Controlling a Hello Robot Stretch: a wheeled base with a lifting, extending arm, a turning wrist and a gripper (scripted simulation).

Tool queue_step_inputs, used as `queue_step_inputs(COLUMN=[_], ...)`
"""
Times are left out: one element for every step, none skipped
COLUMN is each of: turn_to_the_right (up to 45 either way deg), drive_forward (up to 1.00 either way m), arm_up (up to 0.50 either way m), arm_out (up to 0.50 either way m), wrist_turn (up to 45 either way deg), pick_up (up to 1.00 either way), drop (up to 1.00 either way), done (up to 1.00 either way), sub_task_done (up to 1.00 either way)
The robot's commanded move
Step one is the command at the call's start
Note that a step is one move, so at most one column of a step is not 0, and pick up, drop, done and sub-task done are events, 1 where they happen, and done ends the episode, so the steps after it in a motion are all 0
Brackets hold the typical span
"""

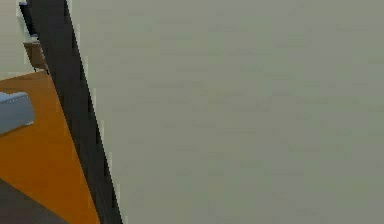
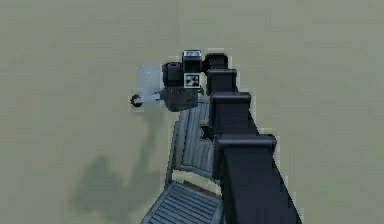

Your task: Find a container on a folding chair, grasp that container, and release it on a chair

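Note:
In the arm side view the dark arm (image 2: 235,140) rises from the bottom edge to two white marked squares (image 2: 183,68). Left of them sits the gripper (image 2: 141,98). A small pale, glassy container (image 2: 150,80) hangs at its far end with only beige wall behind it, clear of every surface, so the gripper holds it. Below and a little right of it stands a grey slatted folding chair: its back (image 2: 188,145) is upright and its seat (image 2: 185,207) reaches the bottom edge.
In the forward view a beige wall (image 1: 250,110) stands close ahead. A dark slanted bar (image 1: 75,100) crosses the left part. Left of it lie an orange surface (image 1: 40,150) with a grey-blue thing (image 1: 12,112), and a brown chair-like shape (image 1: 38,55) farther back.

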Motion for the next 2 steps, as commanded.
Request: queue_step_inputs(turn_to_the_right=[0.0, 0.0], drive_forward=[0.00, 0.00], arm_up=[0.00, 0.00], arm_out=[0.00, 0.00], wrist_turn=[-45.0, -45.0], pick_up=[0.00, 0.00], drop=[0.00, 0.00], done=[0.00, 0.00], sub_task_done=[0.00, 0.00])
